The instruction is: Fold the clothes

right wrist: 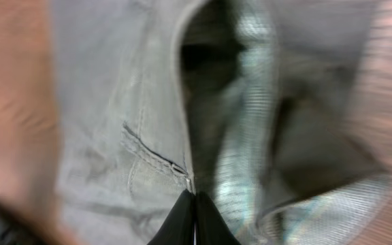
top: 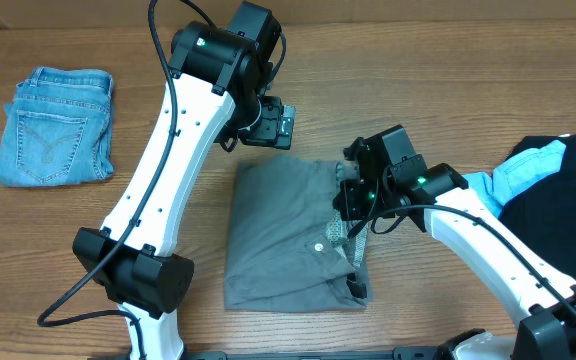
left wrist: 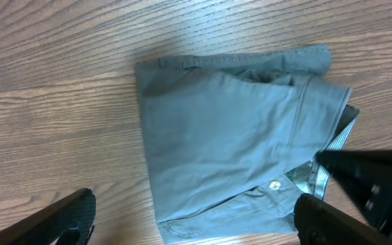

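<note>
Grey shorts (top: pixel 278 235) lie folded at the table's middle, with a pale button and striped inner lining showing at their right edge. They also show in the left wrist view (left wrist: pixel 223 136). My left gripper (top: pixel 273 125) hovers open and empty just beyond the shorts' far edge; its fingers (left wrist: pixel 196 224) are spread wide. My right gripper (top: pixel 353 200) is at the shorts' right edge. In the right wrist view its fingers (right wrist: pixel 194 218) are shut on the waistband edge of the shorts (right wrist: pixel 135 122), next to the pale lining (right wrist: pixel 250 136). That view is blurred.
Folded light-blue denim (top: pixel 56 125) lies at the far left. A black garment (top: pixel 568 190) and a sky-blue one (top: pixel 523 165) are piled at the right edge, behind my right arm. Bare wooden tabletop (top: pixel 448 90) surrounds the shorts.
</note>
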### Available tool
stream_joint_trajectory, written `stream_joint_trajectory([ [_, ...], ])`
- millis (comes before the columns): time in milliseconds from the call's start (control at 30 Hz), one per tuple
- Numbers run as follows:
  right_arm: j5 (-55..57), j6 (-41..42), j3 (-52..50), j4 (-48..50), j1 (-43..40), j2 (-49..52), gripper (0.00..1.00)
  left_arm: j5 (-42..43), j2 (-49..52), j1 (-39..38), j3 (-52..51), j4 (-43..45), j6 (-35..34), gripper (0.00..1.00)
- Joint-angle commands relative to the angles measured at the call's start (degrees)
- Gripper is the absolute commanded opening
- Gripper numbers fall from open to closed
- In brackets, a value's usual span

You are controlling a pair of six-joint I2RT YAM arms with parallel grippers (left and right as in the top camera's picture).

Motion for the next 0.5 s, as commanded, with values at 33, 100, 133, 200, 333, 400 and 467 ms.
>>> stream_joint_trajectory([
  [33,15.8,5.3,1.5,3.8,-1.4,-0.2,0.04,-0.8,-1.1,0.3,1.1,0.3,1.2,0.96],
  [100,16.5,5.0,1.5,6.8,-1.4,-0.2,0.13,-0.8,-1.1,0.3,1.1,0.4,1.2,0.96],
  [133,16.5,4.9,1.5,7.7,-1.4,-0.2,0.23,-0.8,-1.1,0.3,1.1,0.4,1.3,0.96],
  [200,15.7,4.5,1.8,7.0,-1.4,-0.3,0.33,-0.8,-1.1,0.3,1.1,0.3,1.3,0.96],
  [333,8.0,-1.8,2.8,-1.1,-1.5,-1.7,0.33,-0.8,-1.1,0.3,1.1,-0.1,1.3,0.97],
  [400,4.9,-2.1,2.8,-6.0,-1.5,-1.9,0.30,-0.8,-1.1,0.3,1.1,0.0,1.3,0.97],
  [467,3.6,-2.4,2.3,-10.0,-1.5,-1.6,0.28,-0.8,-1.1,0.3,1.1,0.1,1.3,0.98],
])
